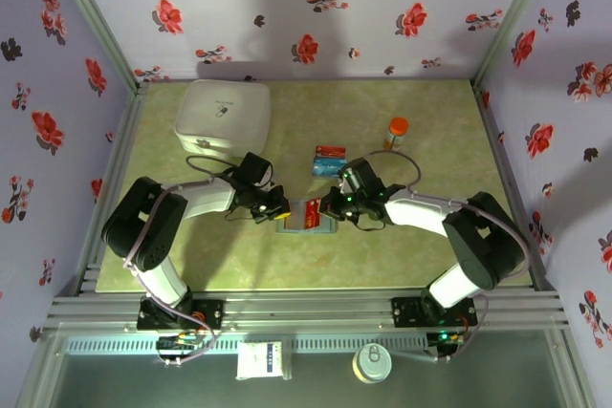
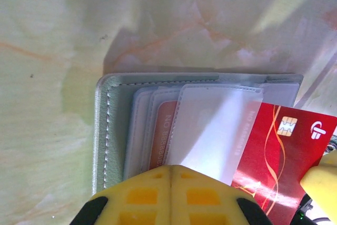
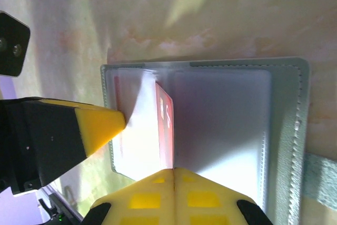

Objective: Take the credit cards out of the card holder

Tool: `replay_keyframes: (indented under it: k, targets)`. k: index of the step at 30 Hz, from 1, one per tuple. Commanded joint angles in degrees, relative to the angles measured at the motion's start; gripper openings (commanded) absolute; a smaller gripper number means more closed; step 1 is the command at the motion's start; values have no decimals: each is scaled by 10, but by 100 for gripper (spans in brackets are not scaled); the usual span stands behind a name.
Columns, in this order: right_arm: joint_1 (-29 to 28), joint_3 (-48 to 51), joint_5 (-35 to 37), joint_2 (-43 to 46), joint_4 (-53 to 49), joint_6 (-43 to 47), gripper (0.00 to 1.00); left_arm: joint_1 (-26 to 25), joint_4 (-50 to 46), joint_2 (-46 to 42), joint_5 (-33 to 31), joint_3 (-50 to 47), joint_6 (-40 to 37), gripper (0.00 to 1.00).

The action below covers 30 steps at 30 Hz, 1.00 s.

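Right claw (image 3: 174, 172) is clamping the red card (image 3: 166, 125) at the card holder's (image 3: 288, 130) fold. Left claw (image 2: 171, 175), closed empty, is pinning the holder; slippage risks dragging it along.

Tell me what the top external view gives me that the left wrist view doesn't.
Top external adds the white box, the orange-capped bottle and two loose cards lying on the table. Left wrist adds close detail: the chip on the red card, and an orange card tucked behind clear sleeves. Both show the open card holder with that red card partly out.
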<state>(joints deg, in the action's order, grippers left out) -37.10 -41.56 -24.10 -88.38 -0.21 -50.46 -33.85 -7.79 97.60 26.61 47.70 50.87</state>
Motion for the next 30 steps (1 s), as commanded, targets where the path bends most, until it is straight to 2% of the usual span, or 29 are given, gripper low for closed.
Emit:
replay_keyframes:
  k: [1,14,28,30]
  targets:
    - [3,-19,17,4,-47,26,0,3,-31,10,-13,-14,8,0]
    - [3,-43,45,0,-90,44,0,4,-24,5,-13,-24,10,0]
    - [-3,-52,59,5,-102,46,0,4,-20,4,-10,-23,12,0]
    - [-7,-45,46,2,-79,36,0,4,-18,4,-10,-25,12,0]
